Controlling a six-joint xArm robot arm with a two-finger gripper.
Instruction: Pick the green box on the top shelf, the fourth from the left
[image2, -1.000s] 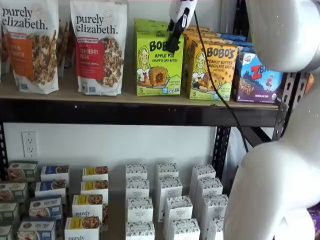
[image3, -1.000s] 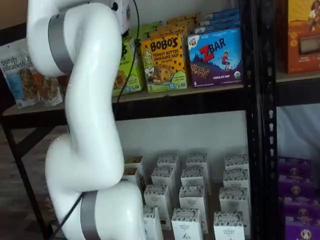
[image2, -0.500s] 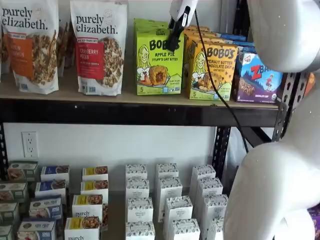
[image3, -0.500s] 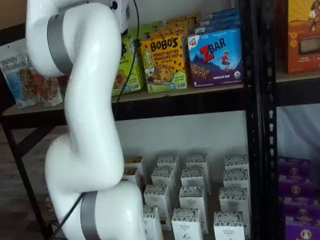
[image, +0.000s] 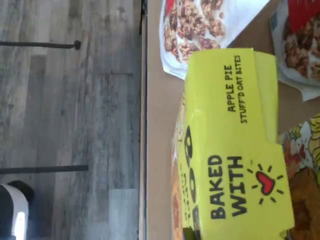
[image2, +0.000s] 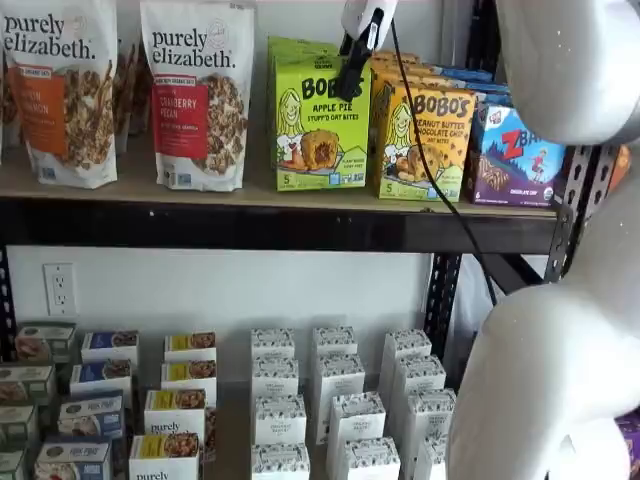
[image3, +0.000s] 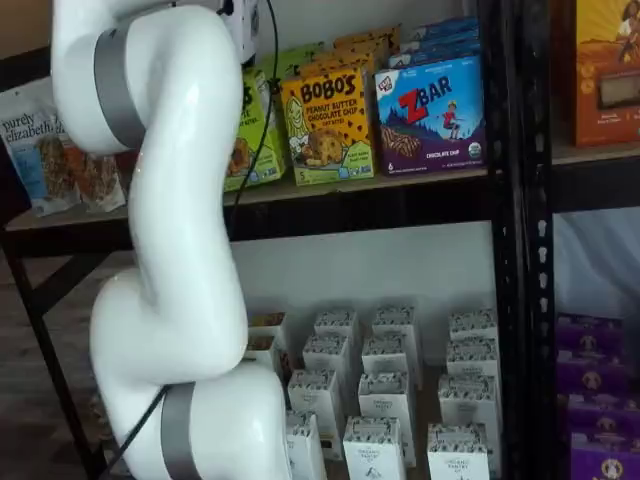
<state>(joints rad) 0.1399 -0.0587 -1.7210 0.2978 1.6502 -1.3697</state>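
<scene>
The green box (image2: 318, 125) is a lime Bobo's Apple Pie carton on the top shelf (image2: 250, 222), between a granola bag and a yellow-orange Bobo's carton. My gripper (image2: 352, 70) comes down from above at the box's upper right corner. One black finger lies over the front face and the box moves with it, so the gripper is shut on the box. The wrist view shows the box's top flap (image: 230, 150) close up, printed "BAKED WITH". In a shelf view the box (image3: 258, 140) is partly hidden behind my white arm.
Purely Elizabeth granola bags (image2: 195, 95) stand left of the box. A yellow-orange Bobo's peanut butter carton (image2: 425, 140) and a blue ZBar carton (image2: 515, 155) stand to its right. Small white cartons (image2: 335, 400) fill the lower level. My arm's white links (image2: 560, 300) fill the right side.
The green box has shifted slightly up and toward the shelf's front with the gripper. Its print sits a little higher than before. The neighbouring cartons have not moved.
</scene>
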